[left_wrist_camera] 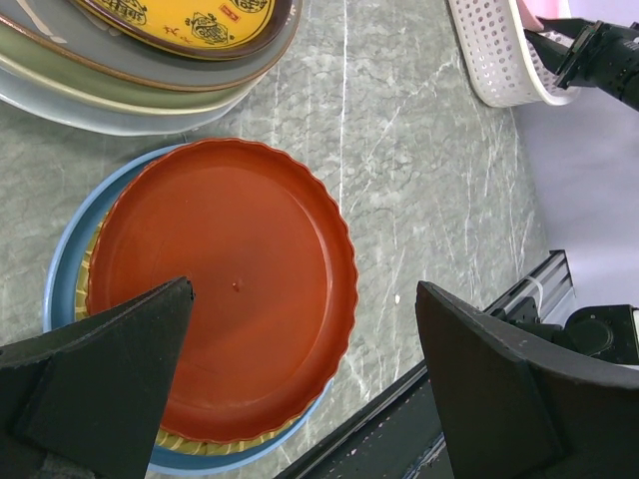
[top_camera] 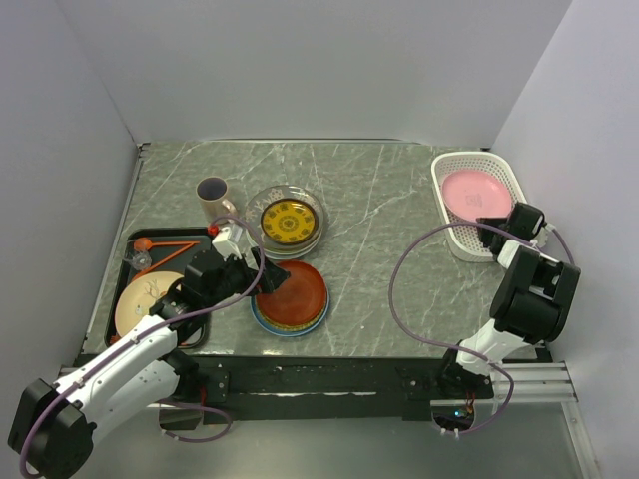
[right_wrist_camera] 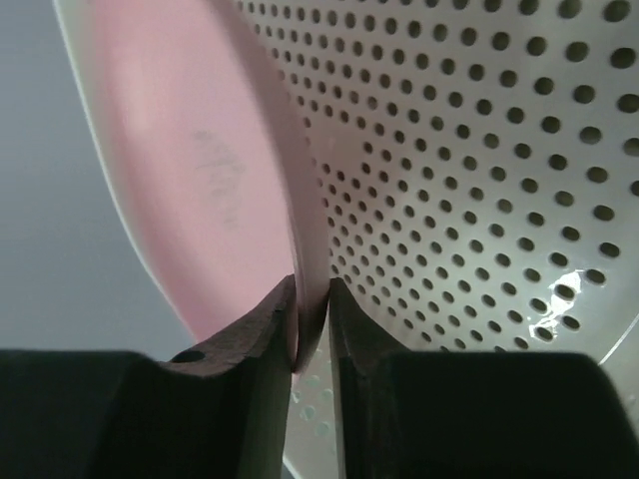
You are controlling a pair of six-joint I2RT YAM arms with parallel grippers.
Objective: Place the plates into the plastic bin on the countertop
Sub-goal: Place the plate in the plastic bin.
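Observation:
A pink plate (top_camera: 477, 192) lies tilted inside the white plastic bin (top_camera: 449, 215) at the countertop's (top_camera: 379, 269) right side. My right gripper (top_camera: 496, 232) reaches in over the bin's near wall. In the right wrist view its fingers (right_wrist_camera: 270, 329) pinch the pink plate's (right_wrist_camera: 200, 170) near rim, against the perforated bin wall (right_wrist_camera: 479, 150). A red scalloped plate (left_wrist_camera: 230, 289) rests on a blue plate (left_wrist_camera: 60, 289) in front of the left arm. My left gripper (left_wrist_camera: 305, 329) hovers wide open above the red plate's left edge, holding nothing.
A stack topped by a yellow-patterned plate (top_camera: 290, 220) stands behind the red plate (top_camera: 295, 291). A beige mug (top_camera: 213, 197) is to its left. A black tray (top_camera: 135, 261) at the left edge holds a beige branch-motif plate (top_camera: 145, 294). Walls close in the left, back and right.

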